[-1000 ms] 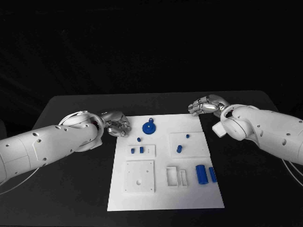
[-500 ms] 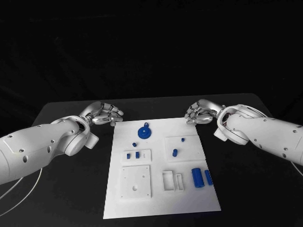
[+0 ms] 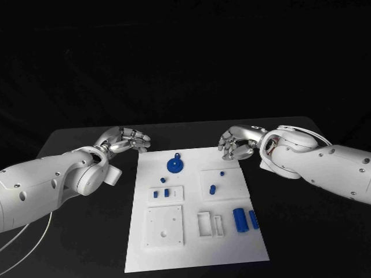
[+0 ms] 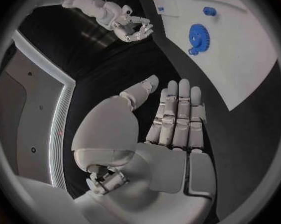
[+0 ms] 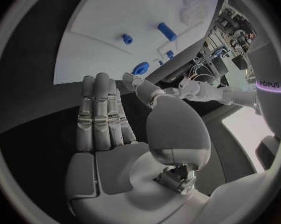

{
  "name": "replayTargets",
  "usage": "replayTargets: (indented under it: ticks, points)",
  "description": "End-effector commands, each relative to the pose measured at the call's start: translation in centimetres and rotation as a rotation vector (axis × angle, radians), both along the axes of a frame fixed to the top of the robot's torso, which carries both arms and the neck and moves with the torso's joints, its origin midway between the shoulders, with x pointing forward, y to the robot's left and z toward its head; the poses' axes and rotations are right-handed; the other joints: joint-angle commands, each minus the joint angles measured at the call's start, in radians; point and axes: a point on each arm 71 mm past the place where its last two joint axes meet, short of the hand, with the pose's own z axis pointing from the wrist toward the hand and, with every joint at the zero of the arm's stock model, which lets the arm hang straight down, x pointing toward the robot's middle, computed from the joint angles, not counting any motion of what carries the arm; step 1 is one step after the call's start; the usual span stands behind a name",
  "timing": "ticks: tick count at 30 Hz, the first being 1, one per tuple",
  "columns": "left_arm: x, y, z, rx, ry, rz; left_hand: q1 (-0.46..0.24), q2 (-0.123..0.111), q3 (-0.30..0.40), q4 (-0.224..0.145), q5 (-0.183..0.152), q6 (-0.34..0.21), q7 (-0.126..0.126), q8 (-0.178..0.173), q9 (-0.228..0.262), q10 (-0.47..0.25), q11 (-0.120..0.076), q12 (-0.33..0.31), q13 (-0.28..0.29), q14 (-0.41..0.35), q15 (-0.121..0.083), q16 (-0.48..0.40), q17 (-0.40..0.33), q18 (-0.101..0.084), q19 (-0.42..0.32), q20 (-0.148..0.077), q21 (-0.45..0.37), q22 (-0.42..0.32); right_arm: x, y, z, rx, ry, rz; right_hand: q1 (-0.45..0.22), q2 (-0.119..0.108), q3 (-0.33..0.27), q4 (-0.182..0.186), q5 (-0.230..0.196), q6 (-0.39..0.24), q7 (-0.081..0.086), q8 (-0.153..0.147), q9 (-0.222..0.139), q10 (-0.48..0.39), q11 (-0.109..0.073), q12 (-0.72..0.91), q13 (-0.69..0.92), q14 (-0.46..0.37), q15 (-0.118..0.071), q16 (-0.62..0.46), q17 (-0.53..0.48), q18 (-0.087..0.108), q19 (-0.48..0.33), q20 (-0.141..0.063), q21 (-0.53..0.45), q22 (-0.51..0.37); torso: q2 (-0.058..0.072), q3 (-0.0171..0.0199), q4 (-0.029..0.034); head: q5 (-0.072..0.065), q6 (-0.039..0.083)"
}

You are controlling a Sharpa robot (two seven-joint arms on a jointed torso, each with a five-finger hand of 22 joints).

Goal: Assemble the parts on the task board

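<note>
Black table point(image 3: 85, 231) fills the scene, with the white board point(image 3: 198, 255) lying on it in the middle, long side running away from the robot. Nearest the robot on the board sit a raised square plate point(image 3: 164, 227) with small holes and, beside it, a white slotted block point(image 3: 209, 223); just right of that block lie two blue cylinders point(image 3: 245, 220) side by side. Farther along, a small white panel carries two short blue pegs point(image 3: 161, 193), with a tiny blue piece point(image 3: 162, 180) just beyond it, and to the right another panel holds a blue peg point(image 3: 213, 189) and a smaller blue stud point(image 3: 221, 173). Near the far edge lies a round blue gear point(image 3: 176, 165), also seen in the left wrist view point(image 4: 198, 36) flat on the white surface. Beyond the board's far corners hover the two hands, both off the board and touching none of the parts. The left hand point(image 3: 125, 141) sits beside the far left corner; its wrist view shows the fingers point(image 4: 177, 114) stretched out straight and close together, thumb set apart, palm bare. The right hand point(image 3: 238, 141) is over the far right corner; its fingers point(image 5: 100, 114) likewise lie extended side by side with the thumb away from them, grasping nothing.
</note>
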Motion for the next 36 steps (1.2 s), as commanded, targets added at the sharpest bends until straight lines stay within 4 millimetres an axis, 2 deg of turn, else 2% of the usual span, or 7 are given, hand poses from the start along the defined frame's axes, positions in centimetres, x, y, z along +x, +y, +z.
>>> replayTargets:
  ticks: [1,3,4,7,13,26,36]
  points:
    - [-0.1,-0.1,0.3,-0.003,-0.037,0.016,-0.008,0.001,-0.008,0.000,0.006,-0.007,0.002,0.005,-0.002,0.005,0.001,-0.007,-0.002,-0.003,-0.001,-0.006,0.004,-0.005,-0.007,-0.001,-0.004,0.002,-0.3,0.9,-0.7,-0.204,-0.019,0.019,-0.004,-0.013,0.025,0.006,-0.016,-0.001,0.004,-0.002,0.002,0.011,-0.001,-0.008,0.011,-0.007,-0.002,0.006,0.008,0.007,0.010,0.001,-0.003,-0.005,0.002,0.0002,0.0019,0.003,0.000]
    - [-0.1,0.1,0.4,0.005,-0.044,0.030,-0.006,0.003,-0.011,0.003,0.007,-0.005,0.001,0.007,-0.003,0.014,-0.002,-0.004,-0.002,0.008,-0.004,-0.006,0.011,-0.002,-0.002,-0.002,-0.002,0.006,-0.4,1.1,-1.0,-0.226,-0.023,0.020,-0.009,-0.033,0.064,0.030,-0.042,-0.007,0.007,-0.008,-0.001,0.005,0.001,-0.021,0.011,-0.015,0.003,-0.001,0.010,0.007,0.006,0.004,-0.014,-0.012,0.003,0.0010,0.0013,0.003,0.001]
    - [0.0,0.2,0.4,0.004,-0.044,0.030,-0.006,0.002,-0.012,0.004,0.007,-0.004,0.000,0.008,-0.003,0.016,-0.003,-0.004,-0.002,0.011,-0.005,-0.006,0.013,-0.002,-0.001,-0.003,-0.001,0.007,-0.4,1.2,-1.1,-0.240,-0.027,0.021,-0.007,-0.052,0.102,0.054,-0.062,-0.002,0.005,-0.008,-0.001,0.001,0.003,-0.031,0.009,-0.017,0.007,-0.006,0.012,0.007,0.007,0.005,-0.019,-0.016,0.003,0.0010,0.0013,0.003,0.001]
    - [-0.1,0.3,0.4,-0.002,-0.043,0.034,-0.006,0.001,-0.013,0.005,0.007,-0.003,0.000,0.009,-0.003,0.018,-0.004,-0.004,-0.002,0.012,-0.005,-0.008,0.015,-0.001,0.000,-0.003,-0.001,0.008,-0.6,1.3,-1.4,-0.284,-0.030,0.016,-0.015,-0.066,0.121,0.072,-0.069,0.015,-0.002,-0.001,0.002,-0.022,0.016,-0.058,-0.004,-0.015,0.011,-0.013,0.012,0.007,0.008,0.005,-0.021,-0.015,0.002,0.0003,0.0014,0.004,-0.001]
    - [-0.3,0.2,0.5,-0.003,-0.050,0.042,-0.006,0.002,-0.013,0.006,0.008,-0.003,-0.001,0.010,-0.004,0.019,-0.004,-0.004,-0.002,0.013,-0.005,-0.009,0.017,-0.001,0.001,-0.003,-0.001,0.009,-1.2,1.7,-1.6,-0.320,-0.038,0.021,-0.026,-0.080,0.119,0.087,-0.091,0.036,-0.011,0.007,0.006,0.005,0.008,-0.061,-0.008,-0.001,0.005,-0.007,0.020,0.007,0.022,-0.002,-0.011,-0.006,0.003,-0.0002,0.0015,0.007,-0.003]
    - [-0.6,0.9,0.5,-0.004,-0.046,0.063,-0.006,0.007,-0.013,0.013,0.008,-0.001,-0.002,0.012,-0.005,0.023,-0.006,-0.005,-0.002,0.018,-0.007,-0.013,0.023,0.000,0.005,-0.005,-0.001,0.011,-2.5,2.3,-2.4,-0.324,-0.019,0.040,-0.051,-0.113,0.118,0.126,-0.118,0.036,-0.010,0.001,0.004,0.007,0.011,-0.079,-0.016,-0.004,0.007,-0.012,0.024,0.007,0.016,-0.001,-0.014,0.001,0.003,0.0020,-0.0002,0.011,-0.011]
    - [-0.6,1.3,0.5,-0.001,-0.038,0.065,-0.001,0.004,-0.013,0.011,0.008,-0.001,-0.003,0.014,-0.006,0.024,-0.006,-0.006,-0.003,0.019,-0.007,-0.017,0.027,0.001,0.006,-0.006,-0.002,0.013,-2.8,2.9,-3.4,-0.311,-0.026,0.043,-0.020,-0.125,0.139,0.117,-0.125,0.014,0.000,-0.015,-0.003,-0.010,0.021,-0.099,-0.024,-0.019,0.016,-0.024,0.023,0.007,-0.010,0.007,-0.023,0.008,0.003,0.0024,0.0004,0.013,-0.013]
